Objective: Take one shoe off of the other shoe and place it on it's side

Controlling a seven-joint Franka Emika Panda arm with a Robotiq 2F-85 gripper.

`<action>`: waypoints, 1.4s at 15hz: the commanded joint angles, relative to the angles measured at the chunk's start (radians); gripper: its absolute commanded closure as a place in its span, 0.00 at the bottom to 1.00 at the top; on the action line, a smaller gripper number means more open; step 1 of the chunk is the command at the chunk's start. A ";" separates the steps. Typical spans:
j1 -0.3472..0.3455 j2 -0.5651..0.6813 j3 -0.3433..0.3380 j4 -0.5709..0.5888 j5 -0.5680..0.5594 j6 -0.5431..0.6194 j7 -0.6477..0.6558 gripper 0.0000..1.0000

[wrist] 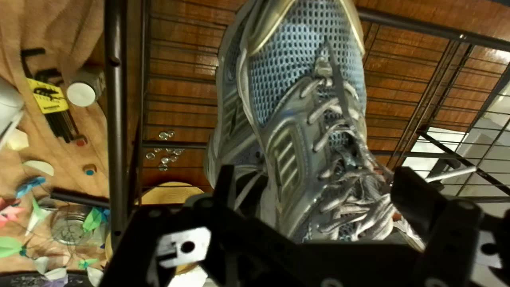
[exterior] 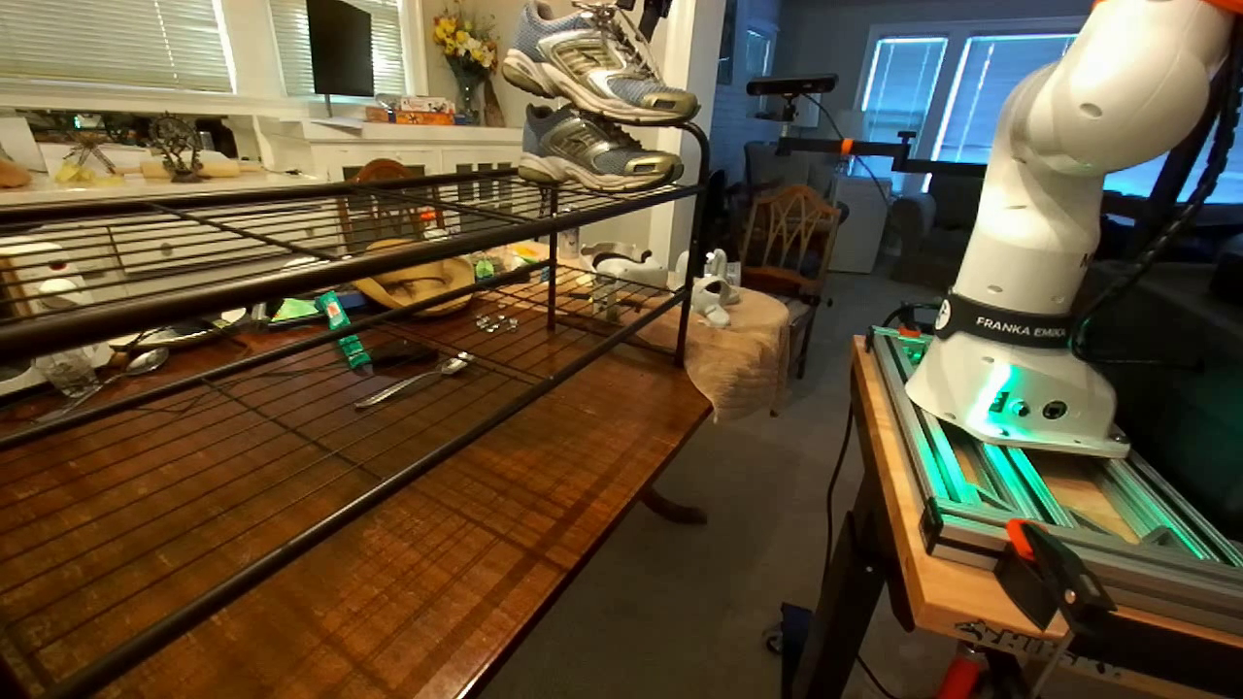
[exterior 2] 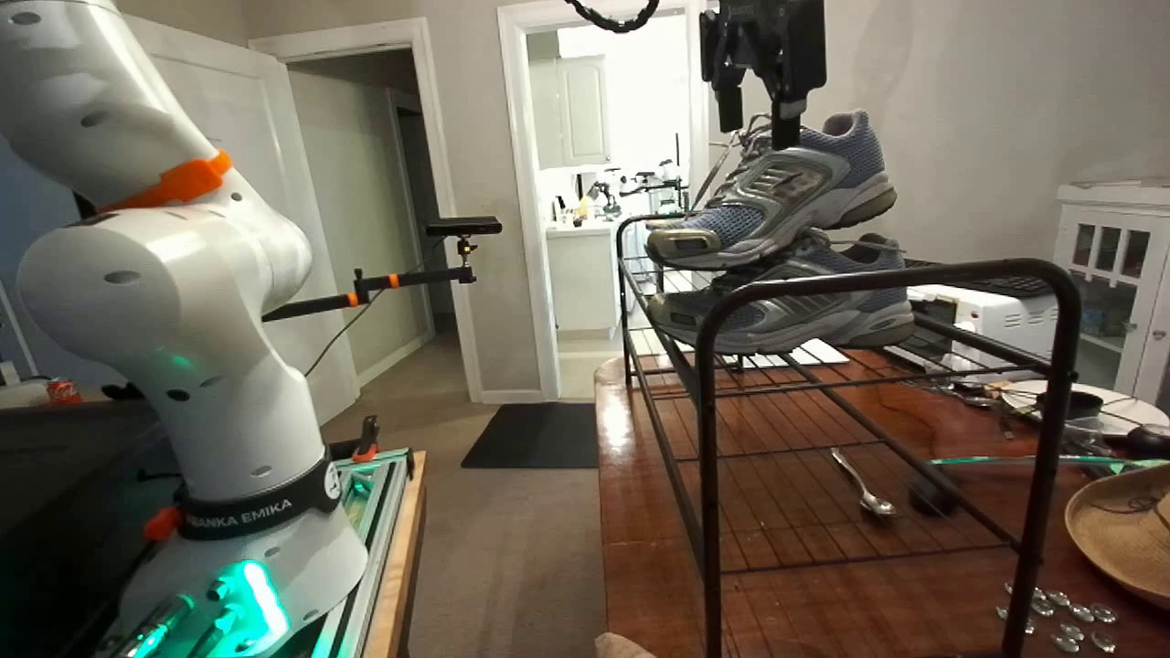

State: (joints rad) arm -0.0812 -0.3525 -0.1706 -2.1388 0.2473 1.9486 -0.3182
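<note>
The upper shoe, a blue-grey and silver sneaker, shows in both exterior views (exterior: 607, 68) (exterior 2: 777, 201). It rests sole-down on the lower shoe, its heel higher than its toe. The lower shoe (exterior: 592, 150) (exterior 2: 804, 297), of the same kind, stands upright on the end of the black wire rack's top shelf (exterior 2: 877, 277). In the wrist view the upper shoe (wrist: 291, 159) covers much of the lower shoe (wrist: 231, 123). My gripper (exterior 2: 759, 123) is open over the upper shoe's laces. In the wrist view its fingers (wrist: 314, 185) are apart, one on each side of the laced part; contact cannot be told.
The rack stands on a brown wooden table (exterior: 544, 466). A spoon (exterior 2: 861, 484), a straw hat (exterior 2: 1120, 530) and clear glass beads (exterior 2: 1060, 608) lie on the table. A cloth-covered small table (exterior: 753, 330) with small items is beyond the rack's end.
</note>
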 commanded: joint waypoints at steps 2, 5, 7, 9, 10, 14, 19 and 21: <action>0.051 -0.064 -0.009 -0.120 0.091 0.162 -0.090 0.00; 0.081 -0.090 -0.011 -0.171 0.126 0.253 -0.147 0.00; 0.099 -0.100 -0.015 -0.198 0.134 0.293 -0.177 0.00; 0.109 -0.103 -0.018 -0.220 0.125 0.317 -0.191 0.00; 0.115 -0.104 -0.021 -0.229 0.123 0.324 -0.202 0.00; 0.122 -0.098 -0.028 -0.253 0.105 0.314 -0.233 0.30; 0.117 -0.091 -0.027 -0.270 0.083 0.308 -0.253 0.70; 0.114 -0.090 -0.024 -0.270 0.078 0.305 -0.248 0.75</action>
State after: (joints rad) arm 0.0260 -0.4307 -0.1865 -2.3897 0.3431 2.2467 -0.5580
